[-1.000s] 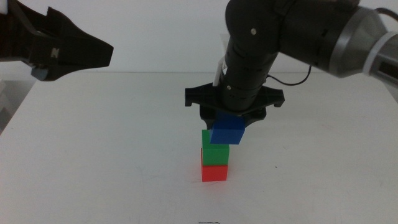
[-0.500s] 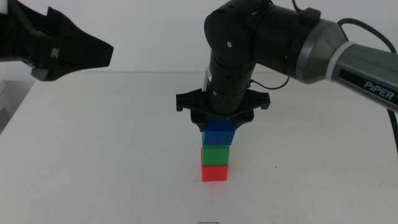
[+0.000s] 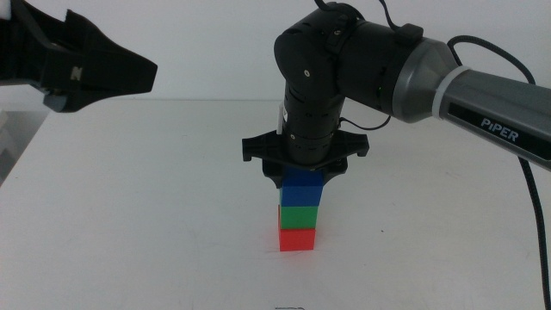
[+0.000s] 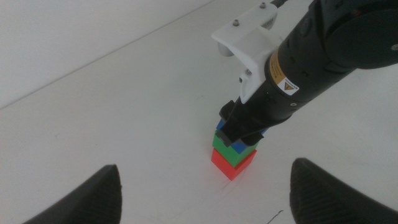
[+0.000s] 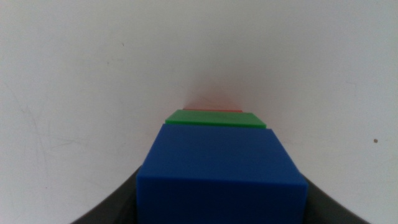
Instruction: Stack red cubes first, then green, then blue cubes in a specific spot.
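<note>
Right gripper (image 3: 303, 175) points straight down from a near-vertical forearm, elbow bent over the worktop (image 3: 155, 215) centre — its jaws are clamped on the blue cube (image 3: 303, 189), one on each side. Blue cube sits squarely on the green cube (image 3: 299, 215), which sits on the red cube (image 3: 298, 239); the three make an upright column on the bare white worktop. In the right wrist view the blue cube (image 5: 222, 174) fills the space between the jaws, with green edge (image 5: 216, 118) and a sliver of red (image 5: 211, 109) beyond. Left gripper (image 4: 202, 190) hangs raised well off to the left of the stack, jaws spread wide apart, holding nothing.
</note>
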